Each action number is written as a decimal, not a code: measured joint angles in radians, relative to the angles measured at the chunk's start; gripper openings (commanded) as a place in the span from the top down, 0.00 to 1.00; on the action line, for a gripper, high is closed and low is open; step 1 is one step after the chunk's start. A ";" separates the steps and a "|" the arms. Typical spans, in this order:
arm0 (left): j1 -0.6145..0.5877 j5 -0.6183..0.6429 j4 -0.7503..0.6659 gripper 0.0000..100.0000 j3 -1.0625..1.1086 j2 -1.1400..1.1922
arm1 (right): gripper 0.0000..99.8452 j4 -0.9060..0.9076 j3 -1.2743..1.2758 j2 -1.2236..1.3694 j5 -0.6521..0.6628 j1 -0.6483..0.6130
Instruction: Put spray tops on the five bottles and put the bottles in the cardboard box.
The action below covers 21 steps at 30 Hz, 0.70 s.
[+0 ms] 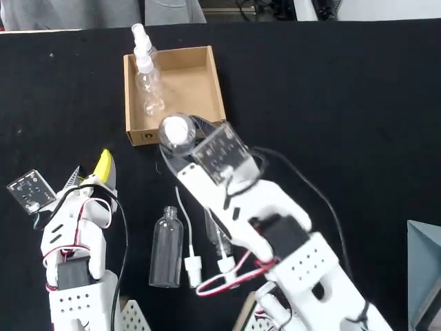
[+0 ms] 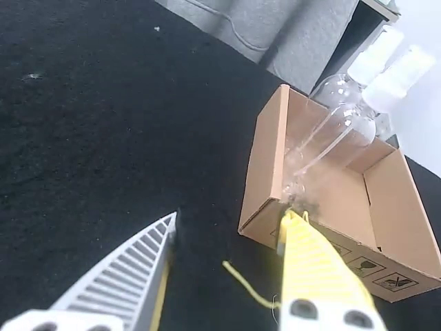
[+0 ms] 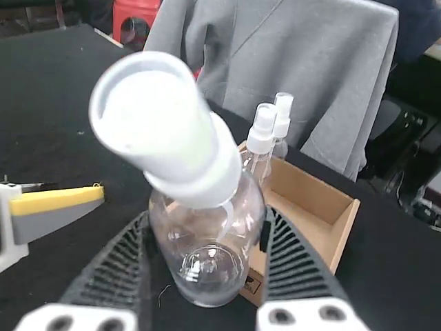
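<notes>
While the right tool (image 3: 204, 231) clamps it, the bottle (image 3: 196, 186) seems just beside the box (image 1: 219, 83).

two capped bottles (image 1: 148, 83) along cardboard box (image 1: 216, 83) left wall, rest free

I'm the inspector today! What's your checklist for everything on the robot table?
Surface: black table, flat.
Job's things: cardboard box holds two capped bottles; a third capped bottle is held beside the box; an open bottle, a capped bottle and a loose spray top lie on the table.
Clutter: teal object at the table's edge.
Grippers: left gripper open, empty; right gripper gripping the third bottle.
Cables: red wire, black cable.
Surroundings: grey cloth behind.
</notes>
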 measured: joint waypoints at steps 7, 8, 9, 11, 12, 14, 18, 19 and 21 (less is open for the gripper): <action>0.000 0.000 0.000 0.78 0.000 0.000 | 0.95 0.000 -0.124 0.178 -0.002 0.000; 0.000 0.000 0.000 0.78 0.000 0.000 | 0.95 0.000 -0.144 0.206 -0.002 0.000; 0.000 0.000 0.000 0.78 0.000 0.000 | 0.95 0.000 -0.164 0.232 -0.002 0.000; 0.000 0.000 0.000 0.78 0.000 0.000 | 0.95 0.000 -0.204 0.284 -0.002 0.000; 0.000 0.000 0.000 0.78 0.000 0.000 | 0.95 0.000 -0.222 0.308 -0.002 0.000; 0.000 0.000 0.000 0.78 0.000 0.000 | 0.95 0.000 -0.255 0.353 -0.018 0.000; 0.000 0.000 0.000 0.78 0.000 0.000 | 0.95 0.000 -0.330 0.437 -0.075 0.000; 0.000 0.000 0.000 0.78 0.000 0.000 | 0.95 0.000 -0.347 0.457 -0.081 0.000; 0.000 0.000 0.000 0.78 0.000 0.000 | 0.95 0.000 -0.381 0.500 -0.087 0.006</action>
